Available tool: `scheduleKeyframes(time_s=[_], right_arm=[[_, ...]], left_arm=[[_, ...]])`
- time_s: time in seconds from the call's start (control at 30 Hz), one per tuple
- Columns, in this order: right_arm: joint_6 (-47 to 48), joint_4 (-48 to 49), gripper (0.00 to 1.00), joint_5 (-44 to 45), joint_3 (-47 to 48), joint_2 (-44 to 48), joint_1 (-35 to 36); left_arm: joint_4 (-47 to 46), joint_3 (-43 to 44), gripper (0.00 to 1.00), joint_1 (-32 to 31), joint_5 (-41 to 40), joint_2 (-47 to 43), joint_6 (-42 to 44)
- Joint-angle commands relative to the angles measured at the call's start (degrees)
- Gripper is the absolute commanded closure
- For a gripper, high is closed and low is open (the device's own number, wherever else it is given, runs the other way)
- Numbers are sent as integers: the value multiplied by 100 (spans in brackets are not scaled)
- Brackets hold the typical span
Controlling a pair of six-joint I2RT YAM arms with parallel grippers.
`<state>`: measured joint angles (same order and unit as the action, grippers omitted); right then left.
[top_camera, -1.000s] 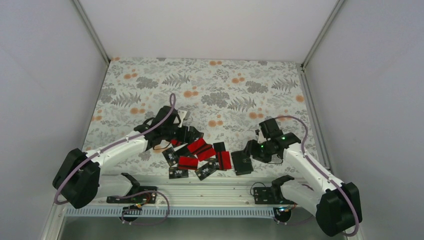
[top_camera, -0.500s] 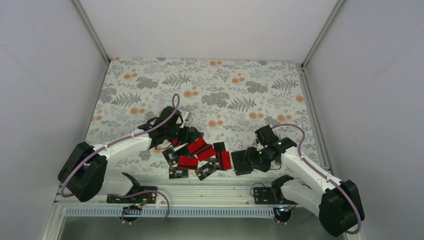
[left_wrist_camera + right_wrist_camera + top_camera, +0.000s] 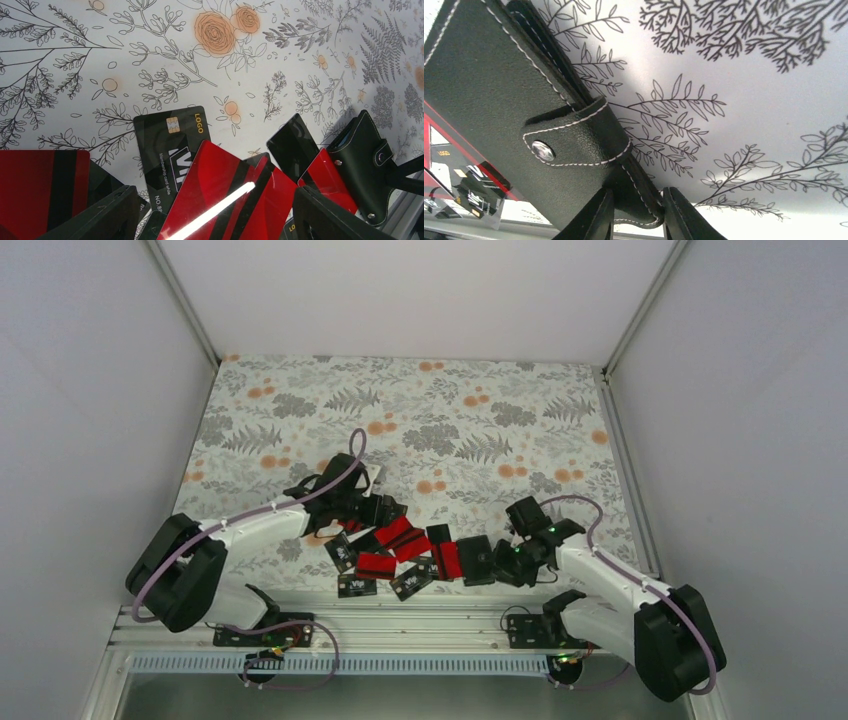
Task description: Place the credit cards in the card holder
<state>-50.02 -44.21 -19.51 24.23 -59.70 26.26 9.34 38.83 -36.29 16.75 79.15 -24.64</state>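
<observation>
Black, the card holder [image 3: 489, 95] is pinched at its edge between the nearly closed fingers of the right end effector [image 3: 639, 200]; its snapped strap [image 3: 574, 137] and white stitching are seen most clearly from the right wrist. The left end effector [image 3: 215, 200] is spread wide and empty over the credit cards [image 3: 220, 195]. From above, the card holder is shown just beside the pile on the floral worktop [image 3: 450, 420].
</observation>
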Motion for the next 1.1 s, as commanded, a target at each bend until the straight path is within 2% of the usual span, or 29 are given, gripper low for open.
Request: scheduleKeyframes(time_s=[0.0,0.23,0.57,0.9,1.07], right_arm=[[-98,227,77,162,-5,-84,55],[-174,154,95,464,234,-15,45],[-16,204,96,660,795,216,-27],[423,945,96,703,1331,300,-319],[501,1513,96,418,1657,80,-467]], left_arm=[[-130,141,24,-33,78,85,91],[-127,206,27,-36,117,236,84],[-92,329,28,-36,-10,99,-65],[-270,384,27,-33,-331,6,-408],[-502,561,26,-36,-468,68,-551]])
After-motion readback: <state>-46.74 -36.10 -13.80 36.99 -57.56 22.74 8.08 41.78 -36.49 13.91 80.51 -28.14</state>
